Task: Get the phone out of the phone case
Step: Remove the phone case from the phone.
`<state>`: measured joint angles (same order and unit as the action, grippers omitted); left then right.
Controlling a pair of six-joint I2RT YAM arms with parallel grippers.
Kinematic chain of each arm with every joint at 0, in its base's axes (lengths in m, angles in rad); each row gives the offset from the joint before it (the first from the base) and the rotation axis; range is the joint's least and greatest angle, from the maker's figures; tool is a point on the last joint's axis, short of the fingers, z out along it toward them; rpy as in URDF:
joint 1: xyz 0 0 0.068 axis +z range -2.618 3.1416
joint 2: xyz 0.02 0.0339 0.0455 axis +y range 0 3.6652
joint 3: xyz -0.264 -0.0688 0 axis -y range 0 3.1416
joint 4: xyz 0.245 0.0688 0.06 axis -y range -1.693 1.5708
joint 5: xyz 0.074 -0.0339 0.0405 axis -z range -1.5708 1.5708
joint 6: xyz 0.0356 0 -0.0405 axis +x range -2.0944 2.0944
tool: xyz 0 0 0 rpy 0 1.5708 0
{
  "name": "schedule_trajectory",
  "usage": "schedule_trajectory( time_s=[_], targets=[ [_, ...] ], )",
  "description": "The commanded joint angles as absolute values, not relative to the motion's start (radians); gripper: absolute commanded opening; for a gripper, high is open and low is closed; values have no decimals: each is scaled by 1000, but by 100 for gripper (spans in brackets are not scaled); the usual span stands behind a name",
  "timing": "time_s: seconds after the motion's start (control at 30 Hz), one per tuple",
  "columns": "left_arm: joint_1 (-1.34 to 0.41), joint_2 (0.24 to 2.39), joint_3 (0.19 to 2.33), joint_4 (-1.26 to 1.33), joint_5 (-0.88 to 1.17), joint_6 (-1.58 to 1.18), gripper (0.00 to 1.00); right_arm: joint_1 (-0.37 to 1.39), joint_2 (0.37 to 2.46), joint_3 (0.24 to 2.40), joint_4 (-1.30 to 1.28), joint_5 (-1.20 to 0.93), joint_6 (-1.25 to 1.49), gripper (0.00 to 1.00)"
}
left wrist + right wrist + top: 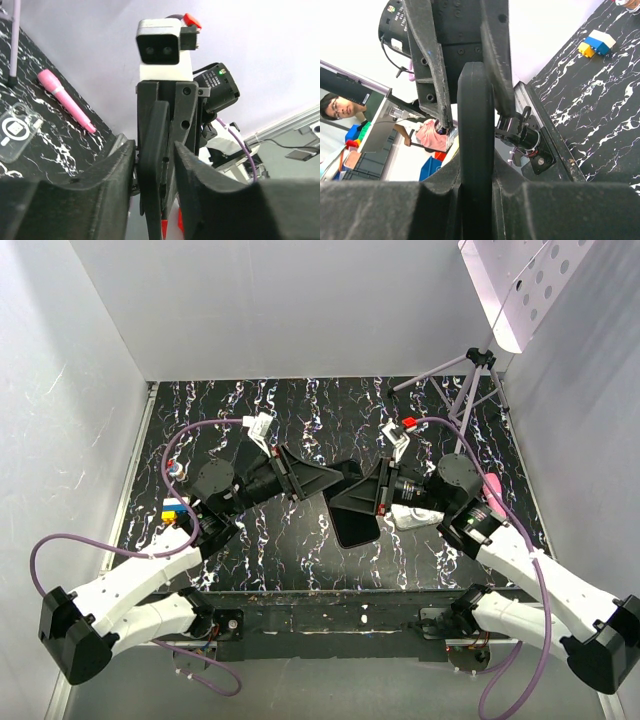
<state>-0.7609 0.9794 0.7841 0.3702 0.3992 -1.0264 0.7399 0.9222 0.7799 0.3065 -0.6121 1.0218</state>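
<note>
While the right gripper clamps and the left gripper closes on the phone case edge-on above the table, the phone inside it looks stiff, glossy and slippery; grip its rims, never the screen.

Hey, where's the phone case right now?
In the top view, the case hangs over the middle of the table. It is pinched by the right gripper as the left gripper closes on it, and the two meet there from either side.
</note>
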Motion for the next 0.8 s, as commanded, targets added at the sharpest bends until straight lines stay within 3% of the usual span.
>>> schedule_trajectory(
  time_s=[0.0,0.1,0.17,0.2,0.3,0.37,0.43,0.6,0.77],
  targets=[
    [-756,997,824,448,425,-1037,25,758,923,819,420,-598,1020,1],
    [-755,1026,851,434,480,-1032,0,764,927,822,419,-583,1022,1],
    [-750,1032,874,373,494,-1023,0,764,927,828,382,-581,1009,1],
    [-739,1032,887,336,502,-1016,0,764,922,839,320,-572,987,7],
    [-669,1028,929,232,570,-1015,0,762,887,862,125,-545,890,45],
    [-606,1028,954,178,639,-1022,0,756,868,868,34,-563,838,61],
    [-562,1026,979,129,690,-1014,0,756,854,867,2,-612,810,69],
    [-512,1040,997,141,768,-1049,0,756,864,847,20,-758,814,71],
    [-480,1080,989,238,821,-1147,0,756,867,795,97,-782,848,58]
  ],
)
